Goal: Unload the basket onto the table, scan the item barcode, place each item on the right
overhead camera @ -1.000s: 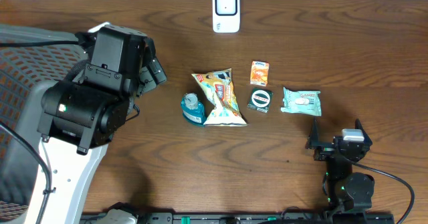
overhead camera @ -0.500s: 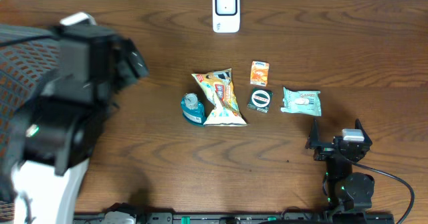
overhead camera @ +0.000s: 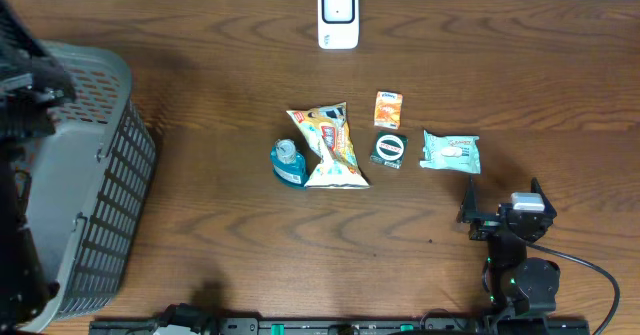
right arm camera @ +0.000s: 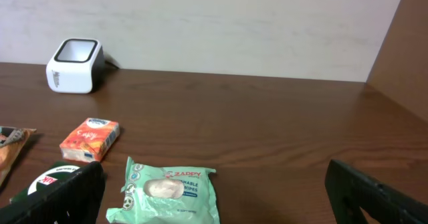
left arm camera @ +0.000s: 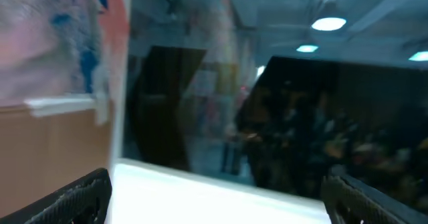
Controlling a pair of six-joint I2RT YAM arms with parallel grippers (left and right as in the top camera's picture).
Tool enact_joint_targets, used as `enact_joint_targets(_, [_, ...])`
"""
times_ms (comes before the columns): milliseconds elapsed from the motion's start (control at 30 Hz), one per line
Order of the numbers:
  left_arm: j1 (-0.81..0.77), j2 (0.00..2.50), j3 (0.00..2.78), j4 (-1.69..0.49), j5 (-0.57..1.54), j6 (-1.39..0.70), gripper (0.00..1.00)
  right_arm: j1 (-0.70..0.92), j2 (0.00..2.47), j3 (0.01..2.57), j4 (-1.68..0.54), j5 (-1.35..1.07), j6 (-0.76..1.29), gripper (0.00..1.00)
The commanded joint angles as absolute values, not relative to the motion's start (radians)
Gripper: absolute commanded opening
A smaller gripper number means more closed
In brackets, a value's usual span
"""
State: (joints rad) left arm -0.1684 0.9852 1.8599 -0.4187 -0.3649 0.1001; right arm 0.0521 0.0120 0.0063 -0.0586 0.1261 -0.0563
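Several items lie mid-table: a chip bag (overhead camera: pixel 328 147), a teal round container (overhead camera: pixel 287 162), an orange box (overhead camera: pixel 388 108), a dark green square box and a green wipes pack (overhead camera: pixel 450 152). The white barcode scanner (overhead camera: pixel 338 15) stands at the far edge. My right gripper (overhead camera: pixel 502 203) rests near the front right, open and empty. Just ahead of it, in the right wrist view, lies the wipes pack (right arm camera: pixel 170 190), with the orange box (right arm camera: pixel 89 138) and scanner (right arm camera: pixel 73 65) beyond. My left gripper (left arm camera: pixel 217 200) is open, holds nothing, and faces away from the table toward the room.
A grey mesh basket (overhead camera: pixel 95 175) stands at the table's left side. The dark left arm (overhead camera: pixel 25 85) sits at the frame's left edge above it. A wall (right arm camera: pixel 214 23) runs behind the scanner.
The left arm has swung left and away from the table, uncovering the grey basket. The right arm and the items have not moved.
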Motion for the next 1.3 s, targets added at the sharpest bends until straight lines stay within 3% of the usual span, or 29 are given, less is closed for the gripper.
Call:
enact_joint_targets(0, [-0.205,0.977,1.819,-0.429,-0.486,0.215,0.98,0.058,0.007,0.006,-0.062,0.125,-0.065,0.99])
enact_joint_targets(900, [-0.241,0.392,1.39,-0.334,-0.488,0.286,0.98,0.058,0.007,0.006,-0.062,0.125,-0.065,0.99])
enact_joint_targets(1267, [-0.142,0.278,1.337,-0.306,-0.483,0.258,0.99,0.058,0.007,0.006,-0.062,0.125,-0.065,0.99])
